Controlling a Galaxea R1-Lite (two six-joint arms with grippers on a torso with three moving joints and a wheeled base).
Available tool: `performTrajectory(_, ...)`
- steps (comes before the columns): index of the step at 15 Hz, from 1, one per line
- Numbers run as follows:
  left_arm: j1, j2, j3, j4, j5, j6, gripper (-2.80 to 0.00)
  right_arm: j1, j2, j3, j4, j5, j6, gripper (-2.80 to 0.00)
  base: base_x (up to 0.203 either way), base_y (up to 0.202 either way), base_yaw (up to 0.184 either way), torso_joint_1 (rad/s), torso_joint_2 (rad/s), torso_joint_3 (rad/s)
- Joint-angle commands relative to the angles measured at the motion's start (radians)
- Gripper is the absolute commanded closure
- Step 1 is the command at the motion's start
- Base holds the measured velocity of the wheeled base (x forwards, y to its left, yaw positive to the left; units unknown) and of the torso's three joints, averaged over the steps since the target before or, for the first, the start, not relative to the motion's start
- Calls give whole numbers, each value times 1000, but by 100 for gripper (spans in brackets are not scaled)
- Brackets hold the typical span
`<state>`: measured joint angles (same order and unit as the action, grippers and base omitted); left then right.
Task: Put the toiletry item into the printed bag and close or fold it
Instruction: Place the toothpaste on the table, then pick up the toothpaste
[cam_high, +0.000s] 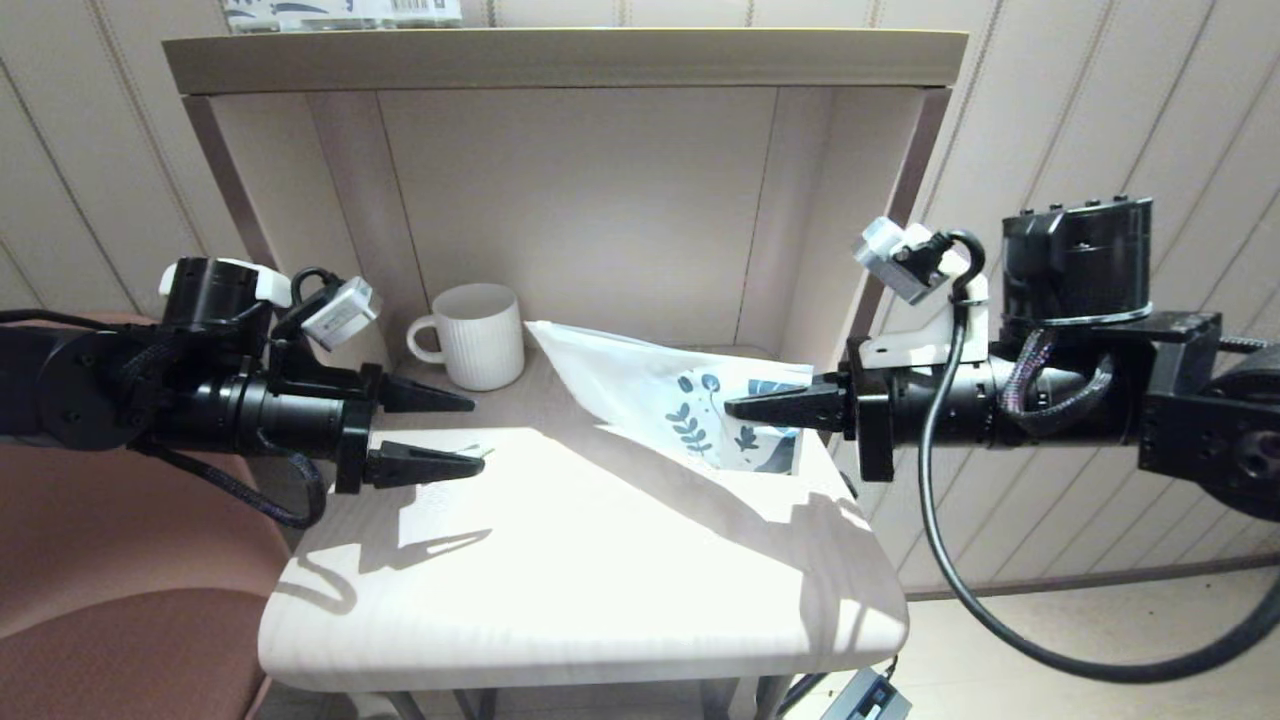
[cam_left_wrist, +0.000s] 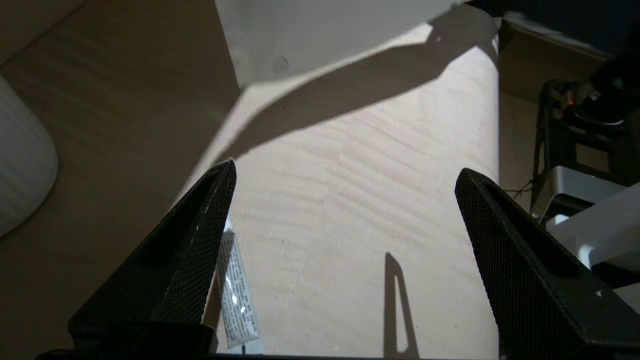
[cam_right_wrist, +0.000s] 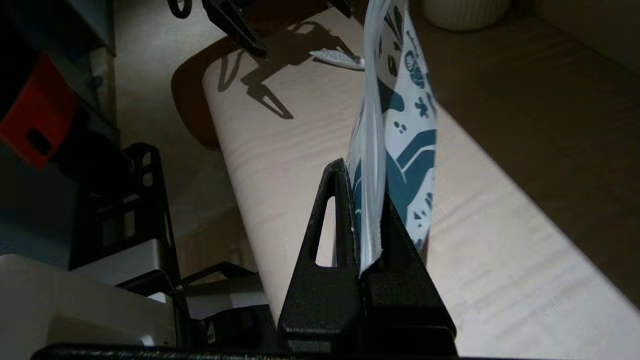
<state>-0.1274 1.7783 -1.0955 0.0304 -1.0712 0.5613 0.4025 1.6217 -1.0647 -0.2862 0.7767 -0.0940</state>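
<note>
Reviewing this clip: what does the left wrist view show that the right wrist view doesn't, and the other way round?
Only the left wrist view shows the left gripper open with nothing between its jaws, and the toiletry item lying on the table beside one finger, its printed wrapper readable as a thin packet.

Only the right wrist view shows the right gripper shut on the printed bag, pinching its leaf-print end and holding it up on edge.

Both share the pale wooden table, a sliver of the white ribbed mug, the bag's plain white part and the packet.

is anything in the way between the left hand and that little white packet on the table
Nothing visible. The left hand hangs open right over the toiletry item, which lies bare on the table. The mug stands off behind. The right hand pinches the printed bag.
</note>
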Motion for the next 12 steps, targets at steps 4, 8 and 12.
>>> performTrajectory(4,-34,49,-69,0,-115,-7,-280,16,-10,-18,-4,82,65,0,0,0,0,0,0,0)
performTrajectory(8,-41,71,-94,0,-202,-11,-280,41,-14,-36,1,92,83,0,0,0,0,0,0,0)
performTrajectory(12,-41,94,-112,2,-205,-14,-280,56,-53,-14,9,99,88,0,0,0,0,0,0,0)
